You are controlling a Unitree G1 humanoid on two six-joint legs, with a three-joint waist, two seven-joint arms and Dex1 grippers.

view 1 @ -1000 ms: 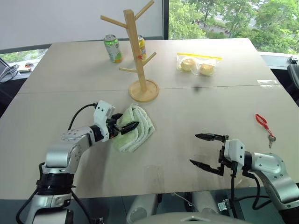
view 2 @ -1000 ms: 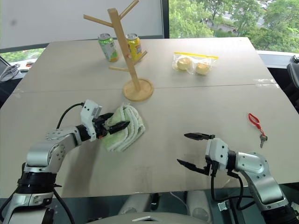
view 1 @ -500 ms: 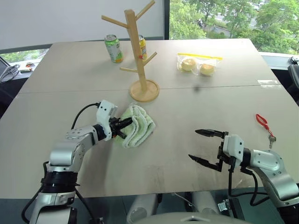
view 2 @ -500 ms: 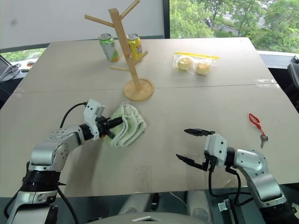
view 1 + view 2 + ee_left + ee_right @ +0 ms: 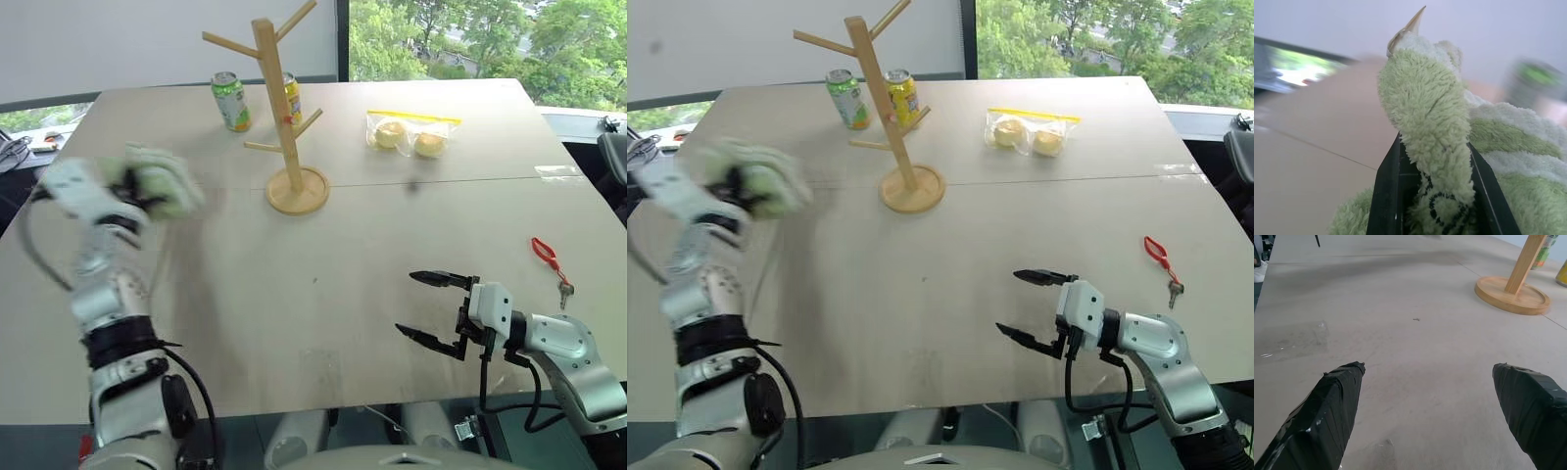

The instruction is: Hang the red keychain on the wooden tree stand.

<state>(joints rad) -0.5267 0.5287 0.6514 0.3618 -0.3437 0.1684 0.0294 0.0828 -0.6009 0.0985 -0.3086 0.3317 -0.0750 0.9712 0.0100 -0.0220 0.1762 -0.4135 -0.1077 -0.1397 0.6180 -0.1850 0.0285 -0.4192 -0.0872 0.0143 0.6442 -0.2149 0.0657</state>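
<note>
The red keychain (image 5: 549, 255) lies flat at the table's right side, its small silver key (image 5: 567, 289) at the near end. The wooden tree stand (image 5: 277, 98) rises from its round base (image 5: 299, 192) at the back middle. My right gripper (image 5: 406, 304) hovers open over the front of the table, left of the keychain and well apart from it, with nothing between its fingers (image 5: 1334, 404). My left gripper (image 5: 132, 191) is raised at the far left, shut on a folded green towel (image 5: 1432, 127) held clear of the table.
A green can (image 5: 231, 101) and a yellow can (image 5: 293, 96) stand behind the stand. A clear zip bag with two round buns (image 5: 412, 135) lies at the back right. A seam (image 5: 470, 179) crosses the table behind the keychain.
My left gripper closed on the green towel, then swung it up and far to the left, off the table's middle. The right gripper stayed where it was, open.
</note>
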